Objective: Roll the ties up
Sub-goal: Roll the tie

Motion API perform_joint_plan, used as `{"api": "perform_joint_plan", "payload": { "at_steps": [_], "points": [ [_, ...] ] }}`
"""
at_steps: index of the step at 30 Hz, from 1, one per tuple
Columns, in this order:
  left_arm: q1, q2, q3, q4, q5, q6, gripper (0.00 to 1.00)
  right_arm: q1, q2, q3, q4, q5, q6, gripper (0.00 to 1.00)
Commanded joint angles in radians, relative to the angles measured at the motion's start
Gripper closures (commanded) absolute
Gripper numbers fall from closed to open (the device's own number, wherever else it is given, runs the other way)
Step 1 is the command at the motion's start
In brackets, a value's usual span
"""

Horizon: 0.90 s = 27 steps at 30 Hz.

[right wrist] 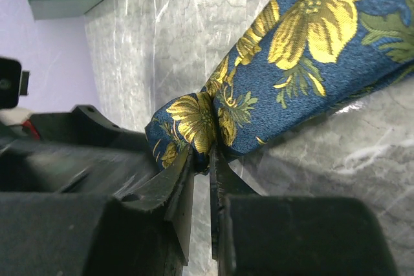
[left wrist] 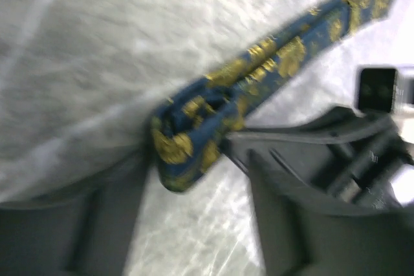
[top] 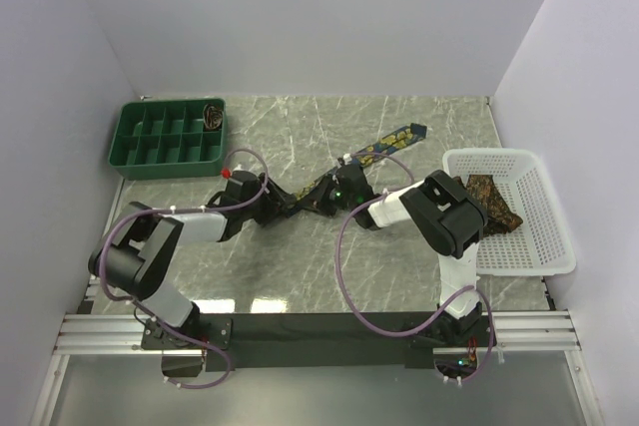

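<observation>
A navy tie [top: 384,145] with yellow flowers lies slantwise across the middle of the table, its pointed end at the far right. Its near end is folded into a small roll [right wrist: 194,124]. My right gripper [right wrist: 208,159] is shut on that roll, pinching the fabric between both fingertips. My left gripper [left wrist: 194,185] faces it from the left, open, with the rolled end [left wrist: 184,140] between its fingertips. Brown ties [top: 491,202] lie in the white basket [top: 544,236]. A rolled tie [top: 213,115] sits in the green tray's far right compartment.
The green compartment tray [top: 150,147] stands at the back left. The white mesh basket is against the right wall. Both grippers meet close together at the table's middle [top: 310,199]. Purple cables loop beside each arm.
</observation>
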Motion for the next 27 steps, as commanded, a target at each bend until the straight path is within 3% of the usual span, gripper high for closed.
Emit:
{"api": "perform_joint_plan", "payload": {
  "at_steps": [1, 2, 4, 9, 14, 22, 27],
  "points": [
    [-0.016, -0.009, -0.059, -0.062, 0.011, -0.003, 0.23, 0.005, 0.051, -0.048, -0.093, 0.044, 0.002, 1.00],
    [-0.016, -0.037, -0.051, -0.084, -0.003, 0.017, 0.09, 0.005, 0.051, -0.039, -0.104, 0.041, -0.013, 1.00],
    [-0.014, -0.075, -0.034, -0.142, -0.049, 0.113, 0.00, 0.005, 0.048, -0.028, -0.145, 0.047, -0.039, 1.00],
    [-0.069, -0.210, 0.076, -0.340, -0.227, 0.499, 0.01, 0.005, 0.040, 0.004, -0.204, 0.037, -0.091, 1.00],
    [-0.134, -0.215, 0.168, -0.420, -0.232, 0.791, 0.01, -0.001, 0.048, 0.029, -0.233, 0.029, -0.120, 1.00],
    [-0.163, -0.034, 0.292, -0.503, -0.281, 1.051, 0.00, -0.012, 0.057, 0.046, -0.244, -0.005, -0.145, 1.00],
    [-0.163, 0.024, 0.345, -0.500, -0.204, 1.132, 0.01, -0.013, 0.055, 0.055, -0.248, -0.013, -0.160, 1.00]
  ]
}}
